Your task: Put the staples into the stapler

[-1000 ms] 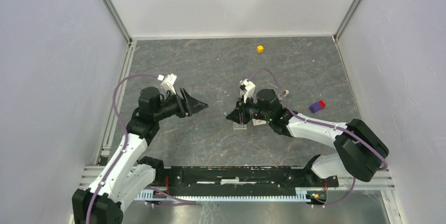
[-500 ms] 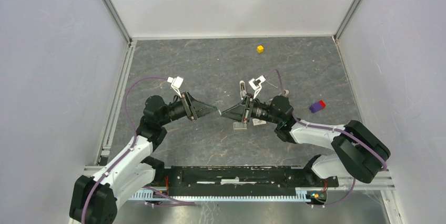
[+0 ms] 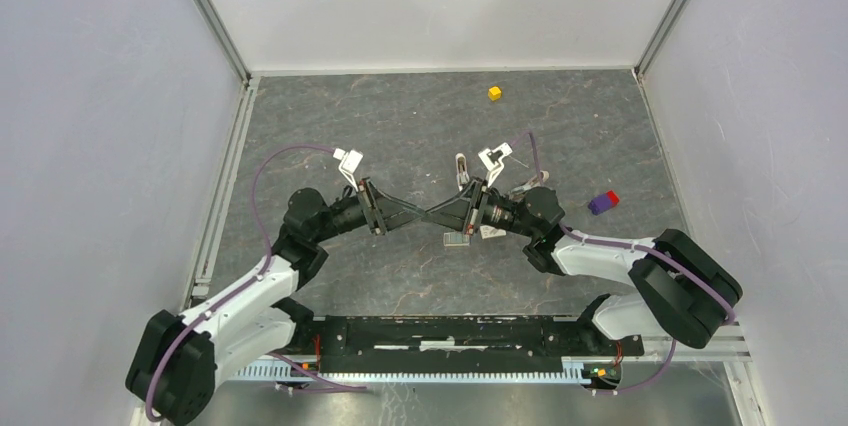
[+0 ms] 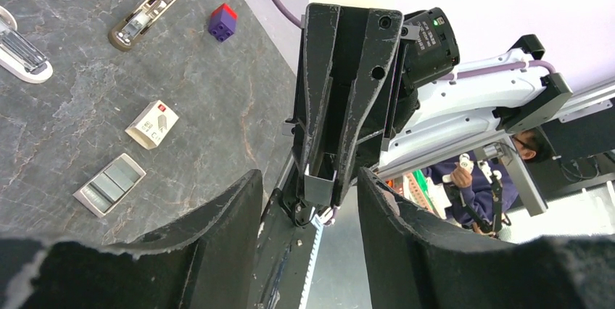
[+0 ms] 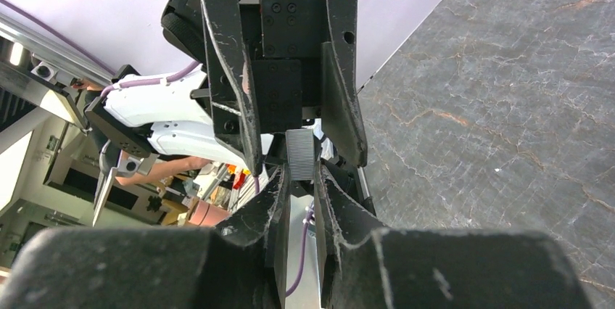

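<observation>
Above mid-bench [image 3: 400, 126], the two arms meet tip to tip, clear of the surface.

Right gripper [image 5: 299, 177]: closed on the staples [image 5: 299, 151], pinching the near end of the ribbed grey strip. The far end sticks out free.

Left gripper [image 4: 310, 178]: part open and holding nothing, with one finger either side of that free end and a gap on both sides.

Stapler [image 4: 20, 51] lies on the bench well apart from the meeting point, metal channel showing. Little grey-brown box [image 4: 109, 184] and pale card [image 4: 152, 124] lie beside each other on the bench.

Reads as a mid-air hand-over, right to left. To do it well:
- Centre the strip between the left fingers before closing, so neither pad shoves it sideways.
- Close on the flat sides of the exposed end, not the very tip.
- Squeeze lightly; a glued strip likely snaps or sheds.
- Right should let go only once the left grip looks firm.
- Keep track of the strip's heading for the channel later.
</observation>
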You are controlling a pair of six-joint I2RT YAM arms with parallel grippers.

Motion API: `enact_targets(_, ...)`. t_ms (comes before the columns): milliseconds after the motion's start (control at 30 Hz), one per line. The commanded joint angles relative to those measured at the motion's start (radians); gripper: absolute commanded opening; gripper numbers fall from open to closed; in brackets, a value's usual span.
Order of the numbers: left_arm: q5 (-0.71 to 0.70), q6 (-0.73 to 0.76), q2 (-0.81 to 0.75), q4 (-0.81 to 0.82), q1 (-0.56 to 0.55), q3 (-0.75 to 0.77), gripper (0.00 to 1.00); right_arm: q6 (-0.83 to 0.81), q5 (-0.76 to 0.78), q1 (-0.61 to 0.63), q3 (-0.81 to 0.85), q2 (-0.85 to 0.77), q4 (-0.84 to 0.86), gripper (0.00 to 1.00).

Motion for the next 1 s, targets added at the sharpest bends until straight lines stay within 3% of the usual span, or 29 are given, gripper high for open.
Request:
enact_targets(0, -0.039, -0.067, 0.022, 0.174, -0.008, -0.036, 0.57, 0.011, -0.002, -0.002, -0.008, -0.010, 0.069, 0.20)
enact_targets(100, -0.070, -0.087, 0.006, 0.223, -0.009, -0.062, 0.56, 0.016, -0.005, -0.002, -0.010, -0.004, 0.075, 0.20)
enact_targets(433, -0.098, -0.041, -0.040, 0.167, -0.010, -0.069, 0.58, 0.039, -0.014, -0.001, -0.023, 0.018, 0.118, 0.20)
enact_targets(967, -0.091, -0.021, 0.000, 0.209, -0.040, -0.069, 0.43, 0.048, -0.011, 0.001, -0.021, 0.036, 0.127, 0.20)
